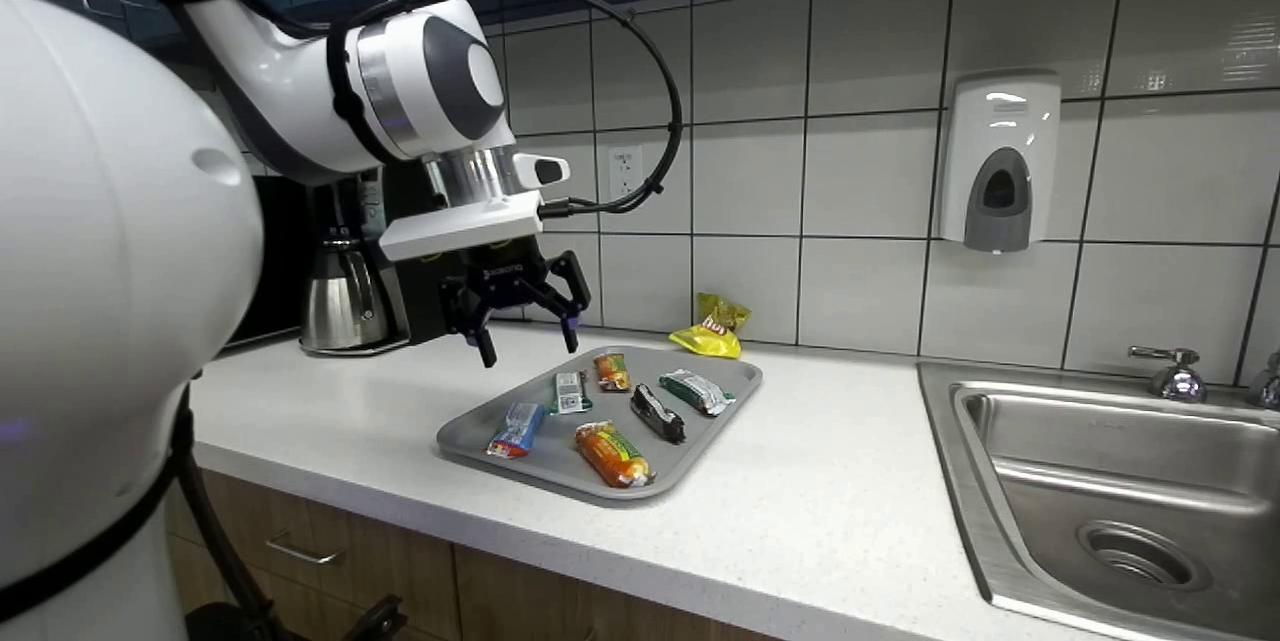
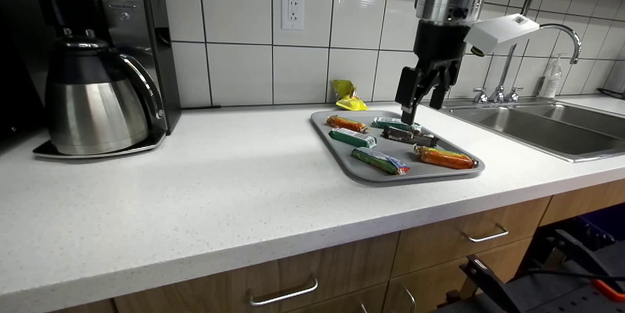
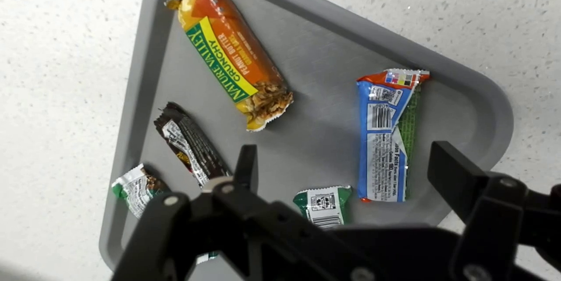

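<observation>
Wrist view: a clean grasp of the blue-wrapped bar [image 3: 382, 140] would call for centring it between the fingers [image 3: 453, 169], lowering the gripper [image 3: 343, 154] vertically, and closing across the narrow width without catching the green-white bar [image 3: 325, 207] nearby. Jaws stand spread wide; nothing is held. The blue-wrapped bar lies below the gripper, its length crossing the finger line, offset toward the finger at right of this view, near the right-hand corner of the grey tray [image 3: 499, 123].
</observation>
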